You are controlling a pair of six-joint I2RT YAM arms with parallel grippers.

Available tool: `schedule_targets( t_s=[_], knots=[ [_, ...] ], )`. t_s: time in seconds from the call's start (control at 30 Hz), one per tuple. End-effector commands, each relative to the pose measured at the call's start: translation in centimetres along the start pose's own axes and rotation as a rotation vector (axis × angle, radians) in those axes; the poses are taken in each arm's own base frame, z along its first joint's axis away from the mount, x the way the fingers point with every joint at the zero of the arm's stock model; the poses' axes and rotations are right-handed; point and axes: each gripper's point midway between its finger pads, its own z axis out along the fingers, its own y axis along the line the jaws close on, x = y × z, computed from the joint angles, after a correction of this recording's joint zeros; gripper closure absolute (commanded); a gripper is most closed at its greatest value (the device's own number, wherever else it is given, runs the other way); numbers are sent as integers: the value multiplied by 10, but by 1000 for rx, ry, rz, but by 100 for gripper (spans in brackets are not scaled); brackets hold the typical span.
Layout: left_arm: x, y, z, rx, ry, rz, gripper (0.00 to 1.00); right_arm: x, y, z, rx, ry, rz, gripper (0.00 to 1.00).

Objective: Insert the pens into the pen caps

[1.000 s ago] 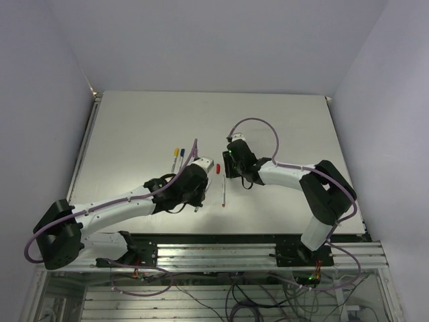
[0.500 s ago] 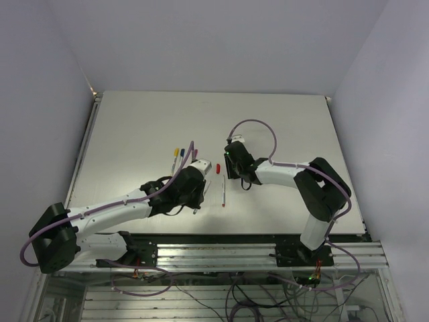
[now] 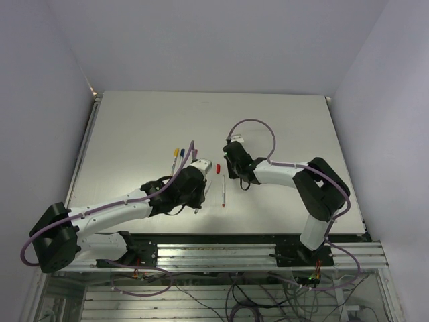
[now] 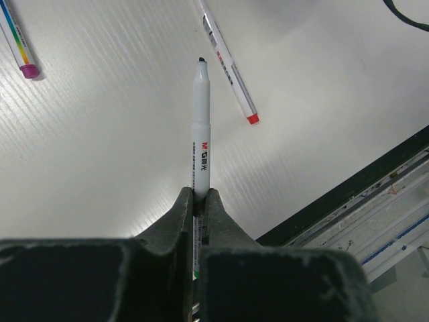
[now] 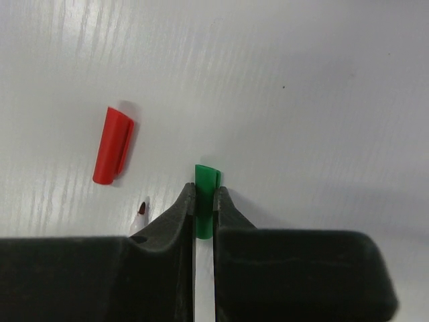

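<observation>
Pens at the left, the yellow-ended pen (image 3: 175, 157) and the blue-ended pen (image 3: 181, 155), lie parallel and just beside each other, unmoved over the last second. The purple-ended pen (image 4: 19, 43) lies next to them. The left arm (image 3: 114, 208) has drawn back a little toward its base. Its jaws stay clamped tight on the held pen (image 4: 200, 127), whose dark bare tip points away from the wrist over the bench (image 3: 281, 127). Just beyond lies the red-ended pen (image 3: 222, 190), uncapped, with the red cap (image 5: 112, 144) loose near its tip. The right arm (image 3: 288, 173) has edged leftward, and its jaws, apart a second ago, have closed and now pinch the green cap (image 5: 206, 180) by its sides, just right of the red cap. The bench is white and faintly ribbed. Plain pale walls (image 3: 201, 40) enclose three sides, and a metal rail (image 3: 234, 255) runs along the near edge.
</observation>
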Motion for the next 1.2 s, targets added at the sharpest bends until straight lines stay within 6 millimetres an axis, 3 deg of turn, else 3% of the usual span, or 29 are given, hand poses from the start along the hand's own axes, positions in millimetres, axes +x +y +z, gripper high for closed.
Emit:
schedule_targets(
  t_s=[0.0, 0.13, 0.3, 0.53, 0.73, 0.77, 0.87, 1.17],
  knots=[
    [-3, -10, 3, 46, -12, -9, 93, 35, -9, 8, 47, 126, -32, 100],
    [-2, -13, 4, 68, -19, -11, 93, 25, -5, 4, 27, 94, -21, 100],
    [-15, -22, 1, 113, -74, -12, 93, -19, -5, -25, 4, -64, 45, 100],
    [-46, -49, -12, 252, -208, -27, 93, -91, -6, -106, -131, -403, 187, 100],
    [-73, -74, -29, 375, -300, -43, 93, -122, -3, -176, -313, -651, 288, 100],
    [-78, -79, -32, 400, -320, -47, 93, -132, -3, -195, -360, -726, 314, 100],
    [-93, -90, -43, 461, -385, -59, 93, -138, -4, -225, -456, -851, 369, 100],
    [-117, -98, -53, 504, -501, -41, 93, -143, -7, -262, -606, -1023, 487, 100]
  ],
)
